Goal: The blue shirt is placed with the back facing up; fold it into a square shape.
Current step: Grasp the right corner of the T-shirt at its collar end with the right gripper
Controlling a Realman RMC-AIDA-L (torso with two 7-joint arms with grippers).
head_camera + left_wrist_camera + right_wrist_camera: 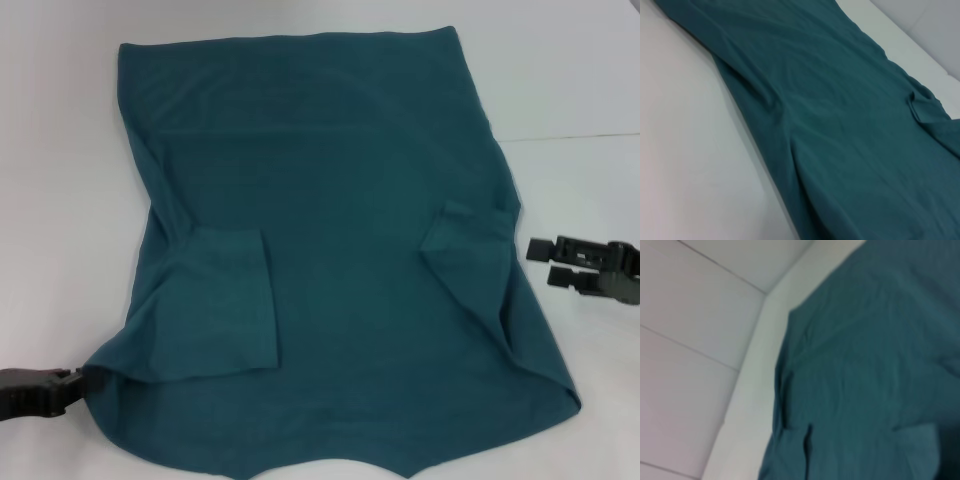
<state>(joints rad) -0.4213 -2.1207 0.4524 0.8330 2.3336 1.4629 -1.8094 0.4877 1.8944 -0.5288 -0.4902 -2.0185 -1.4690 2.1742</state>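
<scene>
A plain white counter (60,200) fills the head view, its far right part crossed by a thin seam line; in the right wrist view pale panels with narrow joints stand beyond the counter's edge. No container shows anywhere. The blue shirt (330,250) lies spread flat across the middle of the counter, plain side up, its straight hem at the far side and both short sleeves folded inward onto the body. The cloth has soft wrinkles along its left edge, clear in the left wrist view (840,130). The left pincer (72,388) sits at the near left corner of the shirt, its tips touching the cloth edge there; whether it grips the cloth cannot be told. The right pincer (540,262) hangs just beside the shirt's right edge, apart from it, its fingers wide open and holding nothing.
</scene>
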